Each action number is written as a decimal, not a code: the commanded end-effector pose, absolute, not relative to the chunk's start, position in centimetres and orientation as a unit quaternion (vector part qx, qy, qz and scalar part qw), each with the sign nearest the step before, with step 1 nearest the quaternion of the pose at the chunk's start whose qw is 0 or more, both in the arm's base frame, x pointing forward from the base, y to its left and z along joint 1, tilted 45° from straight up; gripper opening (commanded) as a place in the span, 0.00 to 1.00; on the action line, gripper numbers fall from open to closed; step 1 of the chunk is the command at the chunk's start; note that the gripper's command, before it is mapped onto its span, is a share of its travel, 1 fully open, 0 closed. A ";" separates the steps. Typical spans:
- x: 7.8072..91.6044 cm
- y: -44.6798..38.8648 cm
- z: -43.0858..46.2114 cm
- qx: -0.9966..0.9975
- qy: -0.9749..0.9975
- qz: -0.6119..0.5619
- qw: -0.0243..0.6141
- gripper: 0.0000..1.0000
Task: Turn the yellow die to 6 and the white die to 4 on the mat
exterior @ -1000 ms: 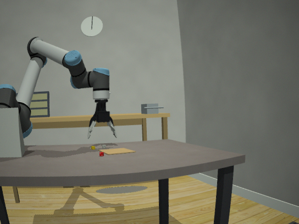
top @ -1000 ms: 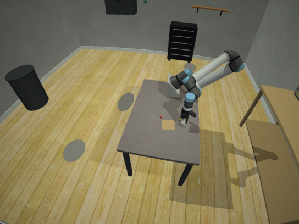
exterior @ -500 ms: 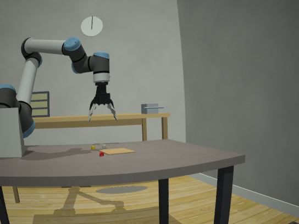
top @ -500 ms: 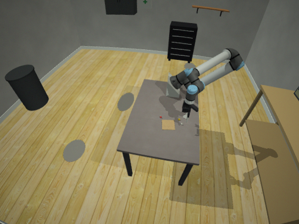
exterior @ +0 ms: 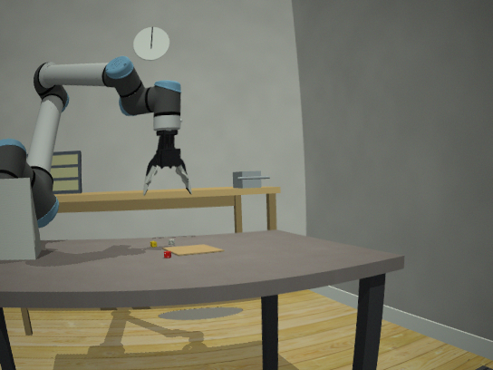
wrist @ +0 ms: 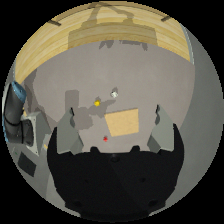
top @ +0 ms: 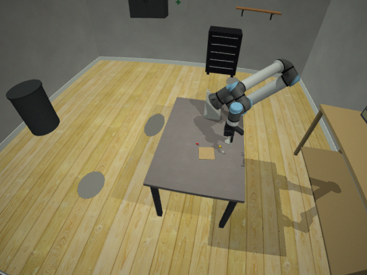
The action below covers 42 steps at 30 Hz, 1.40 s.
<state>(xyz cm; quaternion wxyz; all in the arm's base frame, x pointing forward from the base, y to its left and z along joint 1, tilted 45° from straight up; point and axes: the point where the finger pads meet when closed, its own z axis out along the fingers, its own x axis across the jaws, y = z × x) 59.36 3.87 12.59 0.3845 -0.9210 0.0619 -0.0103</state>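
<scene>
The yellow die point(top: 220, 146) point(exterior: 153, 244) point(wrist: 97, 103) lies on the table beside the mat. The white die point(top: 222, 152) point(exterior: 171, 242) point(wrist: 114, 94) lies on the table, also off the mat, a little apart from the yellow one. The red die point(top: 197, 143) point(exterior: 168, 255) point(wrist: 105, 139) lies on the table near another side of the mat. The tan square mat point(top: 206, 153) point(exterior: 194, 249) point(wrist: 122, 122) bears no die. My gripper point(exterior: 168, 194) point(wrist: 114, 106) is open and empty, high above the table. The numbers on top of the dice are too small to read.
The grey table point(top: 189, 178) point(exterior: 272, 267) carries the dice and the mat. The arm's pale base block point(top: 212, 112) point(exterior: 17, 218) stands at one end of it. A wooden workbench point(top: 341, 135) point(exterior: 217, 192) stands apart from the table, with a grey box point(exterior: 246, 180) on top.
</scene>
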 end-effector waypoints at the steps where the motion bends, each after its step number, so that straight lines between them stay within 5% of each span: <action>1: 59.3 3.4 12.7 -0.922 0.054 -0.016 0.383 1.00; 42: 52.2 0.6 7.6 -0.917 -0.113 -0.084 0.374 1.00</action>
